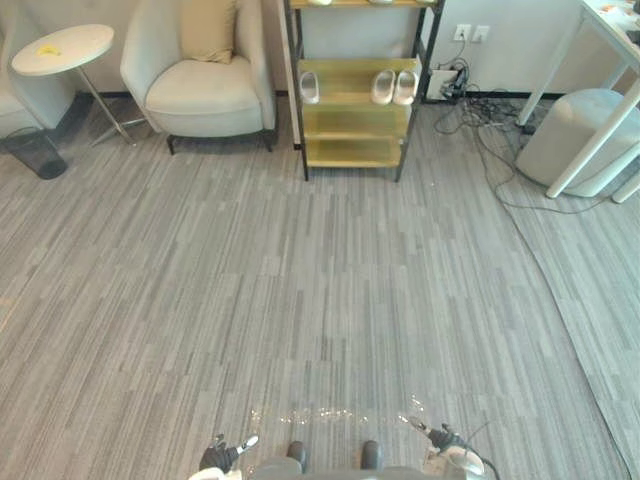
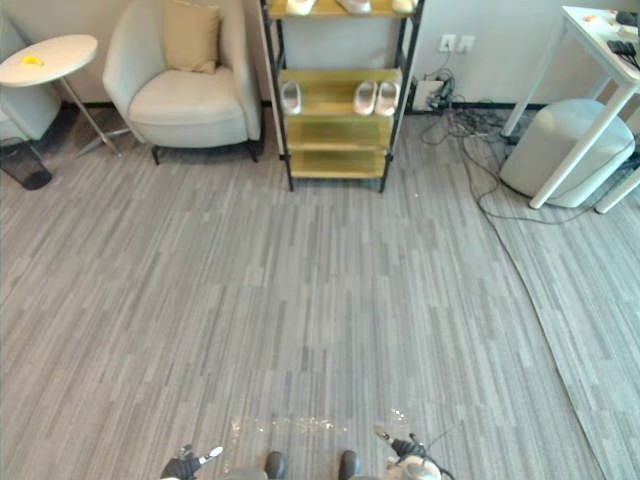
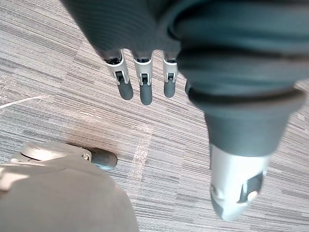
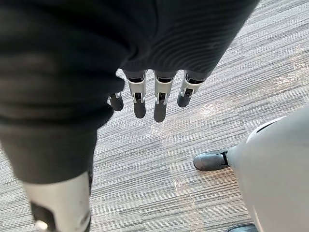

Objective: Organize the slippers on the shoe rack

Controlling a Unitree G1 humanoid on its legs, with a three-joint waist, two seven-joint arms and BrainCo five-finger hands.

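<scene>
A black-framed shoe rack (image 1: 355,110) with yellow-wood shelves stands against the far wall, across the floor from me. On its middle shelf lie a single pale slipper (image 1: 309,87) at the left and a pale pair (image 1: 394,87) at the right. More pale slippers (image 2: 352,5) lie on the top shelf. My left hand (image 3: 145,87) hangs over the grey carpet with straight fingers and holds nothing. My right hand (image 4: 159,101) hangs the same way, fingers straight and empty. Both hands are low at my sides, far from the rack.
A beige armchair (image 1: 200,85) stands left of the rack, with a round white side table (image 1: 65,48) and a black bin (image 1: 35,152) further left. At the right are a grey pouf (image 1: 575,130), a white desk's legs (image 1: 600,135) and floor cables (image 1: 480,115).
</scene>
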